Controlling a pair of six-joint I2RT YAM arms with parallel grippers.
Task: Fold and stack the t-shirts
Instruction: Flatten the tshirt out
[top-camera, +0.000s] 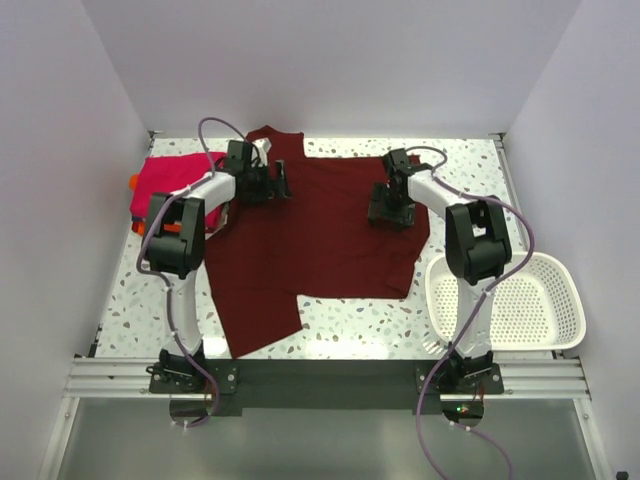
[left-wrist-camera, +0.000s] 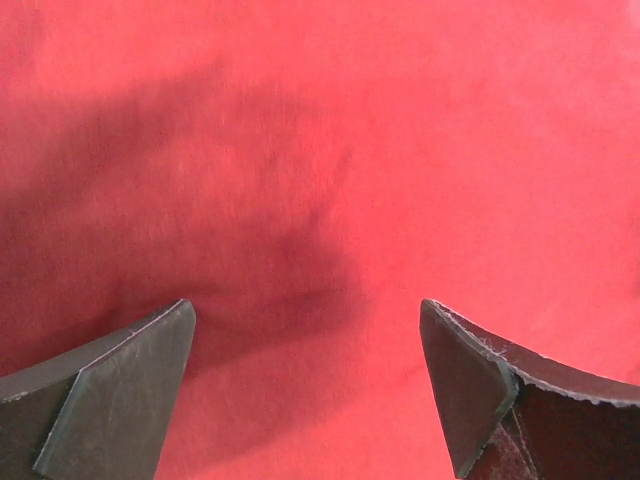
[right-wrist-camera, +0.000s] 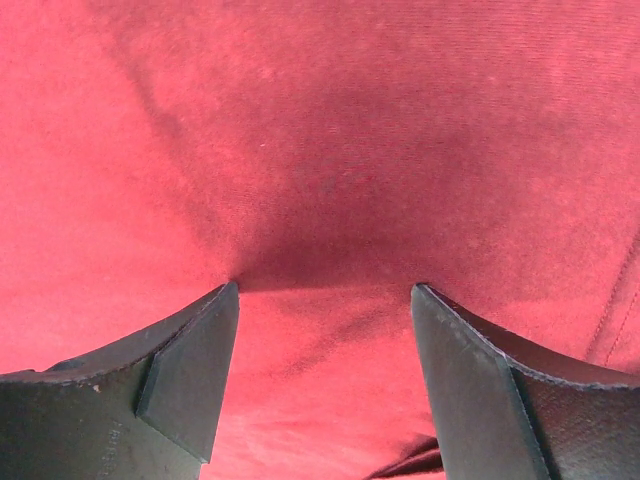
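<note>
The dark maroon t-shirt (top-camera: 310, 240) lies spread over the middle of the table, with one flap reaching the front left. Its cloth fills the left wrist view (left-wrist-camera: 330, 130) and the right wrist view (right-wrist-camera: 330, 130). My left gripper (top-camera: 272, 186) is open, low over the shirt's upper left part, nothing between its fingers (left-wrist-camera: 120, 390). My right gripper (top-camera: 390, 212) is open, down on the shirt's upper right part, its fingertips (right-wrist-camera: 200, 350) touching the cloth. A folded magenta-pink shirt (top-camera: 170, 185) lies at the far left on an orange one (top-camera: 137, 184).
A white slotted basket (top-camera: 510, 300) stands at the front right, beside the right arm. Speckled tabletop (top-camera: 350, 325) shows in front of the shirt. White walls close the back and sides.
</note>
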